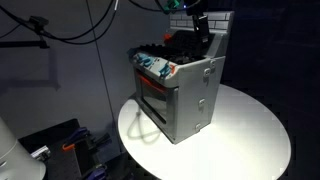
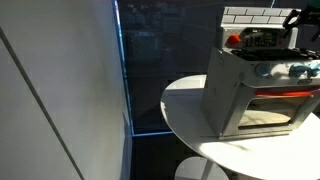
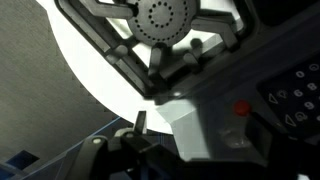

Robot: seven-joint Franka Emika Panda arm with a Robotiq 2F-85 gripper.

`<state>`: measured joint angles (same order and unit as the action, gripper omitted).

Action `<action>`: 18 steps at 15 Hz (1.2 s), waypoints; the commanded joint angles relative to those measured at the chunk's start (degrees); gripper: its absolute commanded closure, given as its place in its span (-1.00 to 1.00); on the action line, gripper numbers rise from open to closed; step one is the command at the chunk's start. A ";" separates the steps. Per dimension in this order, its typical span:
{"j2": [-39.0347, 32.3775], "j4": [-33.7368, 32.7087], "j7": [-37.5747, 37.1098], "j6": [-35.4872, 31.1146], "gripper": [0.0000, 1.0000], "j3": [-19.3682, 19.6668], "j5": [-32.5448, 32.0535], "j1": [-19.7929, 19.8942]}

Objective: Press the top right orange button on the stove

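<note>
Hangs above stove (image 1: 185, 95) on table (image 1: 255, 135), placed for a downward press. Finds orange button (image 3: 240, 108) at 3 o'clock in wrist view. Gripper is open.

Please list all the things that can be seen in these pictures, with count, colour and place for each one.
grey toy stove with red-orange oven door handle: 1, grey, stands on the table
round white table: 1, white, under the stove
white brick-pattern back panel: 1, white, behind the stove top
round perforated burner disc: 1 visible, grey, on the stove top in the wrist view
small red-orange button: 1 visible, on the stove's dark panel
blue-and-white knobs: count unclear, along the stove's front edge
black cables: several, hanging beside the table
flat white wall panel: 1, white, beside the table
dark robot gripper: 1, above the rear of the stove; open
</note>
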<state>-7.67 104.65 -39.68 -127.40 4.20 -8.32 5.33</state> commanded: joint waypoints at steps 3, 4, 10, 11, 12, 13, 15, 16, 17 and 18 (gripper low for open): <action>-1.71 -2.70 -0.58 -0.34 -1.00 1.04 0.49 -0.99; -1.82 -2.85 -0.69 -0.40 -1.00 1.09 0.39 -0.99; -3.74 -5.61 -2.00 -0.37 -1.00 1.69 -0.17 -1.02; -3.84 -5.74 -2.08 -0.38 -1.00 1.76 -0.18 -1.07; -3.85 -5.76 -2.16 -0.39 -1.00 1.82 -0.18 -1.14; -3.79 -5.67 -2.19 -0.45 -1.00 1.87 -0.21 -1.21; -3.28 -5.05 -2.00 -0.43 -1.00 1.90 -0.04 -1.41; -3.03 -4.81 -1.81 -0.15 -1.00 1.88 0.14 -1.48; -2.59 -4.39 -1.45 0.21 -1.00 1.80 0.45 -1.53; -1.95 -3.78 -1.16 0.58 -1.00 1.68 0.65 -1.62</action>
<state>-8.95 102.95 -40.26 -127.28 5.20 -8.32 4.41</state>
